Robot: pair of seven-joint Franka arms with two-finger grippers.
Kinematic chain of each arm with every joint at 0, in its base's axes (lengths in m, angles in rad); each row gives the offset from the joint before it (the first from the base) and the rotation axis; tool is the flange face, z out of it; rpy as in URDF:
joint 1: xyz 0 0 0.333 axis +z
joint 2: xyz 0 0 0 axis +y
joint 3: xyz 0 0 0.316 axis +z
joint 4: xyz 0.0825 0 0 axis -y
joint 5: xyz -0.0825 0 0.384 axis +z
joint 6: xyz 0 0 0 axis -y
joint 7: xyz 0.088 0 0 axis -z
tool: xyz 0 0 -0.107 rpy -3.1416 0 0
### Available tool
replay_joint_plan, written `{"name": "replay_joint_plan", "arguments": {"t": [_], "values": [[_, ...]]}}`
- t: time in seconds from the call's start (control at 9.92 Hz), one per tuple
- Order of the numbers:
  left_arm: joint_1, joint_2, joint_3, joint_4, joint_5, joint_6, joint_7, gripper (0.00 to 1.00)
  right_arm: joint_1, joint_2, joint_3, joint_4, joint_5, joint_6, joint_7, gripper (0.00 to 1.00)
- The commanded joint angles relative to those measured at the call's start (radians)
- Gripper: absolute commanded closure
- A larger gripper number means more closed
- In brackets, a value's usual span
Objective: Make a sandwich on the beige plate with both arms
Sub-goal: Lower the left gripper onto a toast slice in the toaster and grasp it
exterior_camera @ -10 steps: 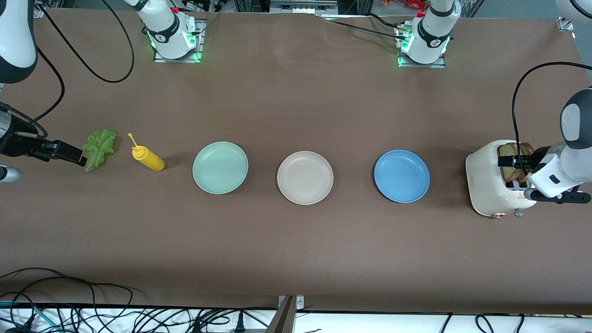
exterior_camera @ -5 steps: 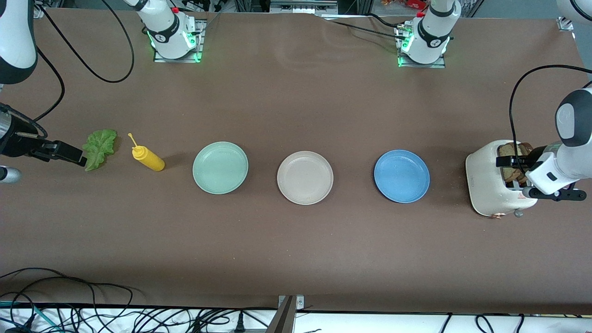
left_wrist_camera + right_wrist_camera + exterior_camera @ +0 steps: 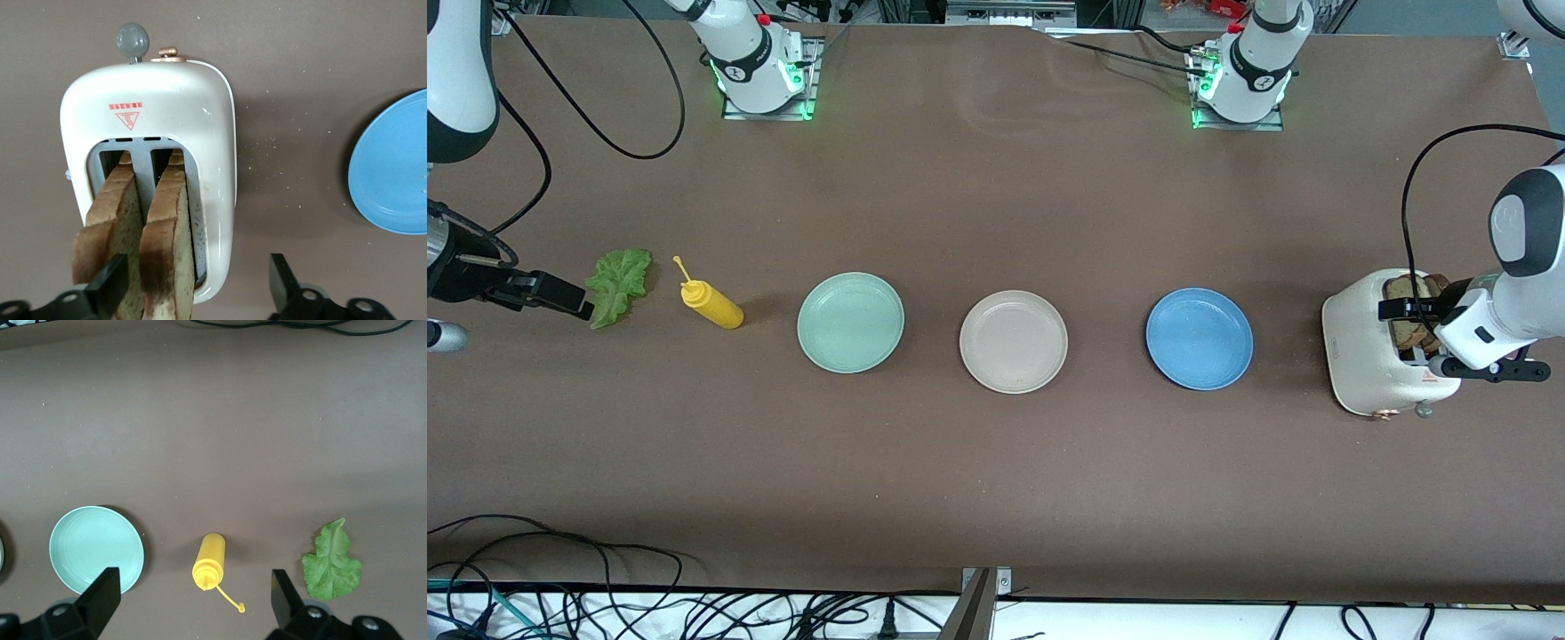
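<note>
A brown matte counter (image 3: 996,480) holds a round beige plate (image 3: 1013,341) at its middle, with tangled black cables (image 3: 605,604) along its near edge. The left claw (image 3: 193,290) hangs released over a white toaster (image 3: 1369,356). The right claw (image 3: 193,603) hangs released beside a ruffled green lettuce leaf (image 3: 617,284).

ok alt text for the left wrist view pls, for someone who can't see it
Looking down past the open left gripper at a white toaster with two browned bread slices standing in its slots, the gripper's fingers spread wide, one beside the slices. The toaster sits on a brown table, with the edge of a blue plate nearby.
</note>
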Motion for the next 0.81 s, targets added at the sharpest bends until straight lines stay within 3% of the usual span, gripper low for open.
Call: {"name": "replay_joint_plan", "arguments": {"t": [0.0, 0.2, 0.3, 0.5, 0.71], "values": [[0.011, -0.053, -0.009, -0.087, -0.021, 0.061, 0.007, 0.2, -0.007, -0.005, 0.0, -0.004, 0.015, -0.005, -0.015, 0.0], [0.011, -0.056, -0.009, -0.117, -0.006, 0.072, 0.021, 0.5, -0.007, -0.003, 0.0, -0.004, 0.015, -0.007, -0.015, 0.0], [0.009, -0.058, -0.01, -0.121, 0.006, 0.072, 0.039, 0.85, -0.007, -0.003, 0.0, -0.004, 0.015, -0.004, -0.015, 0.0], [0.008, -0.058, -0.01, -0.123, 0.035, 0.069, 0.16, 1.0, -0.007, -0.005, 0.0, -0.004, 0.015, -0.004, -0.015, 0.0], [0.011, -0.058, -0.01, -0.118, 0.036, 0.066, 0.231, 1.0, -0.007, -0.003, 0.0, -0.004, 0.015, -0.002, -0.015, 0.0]]}}
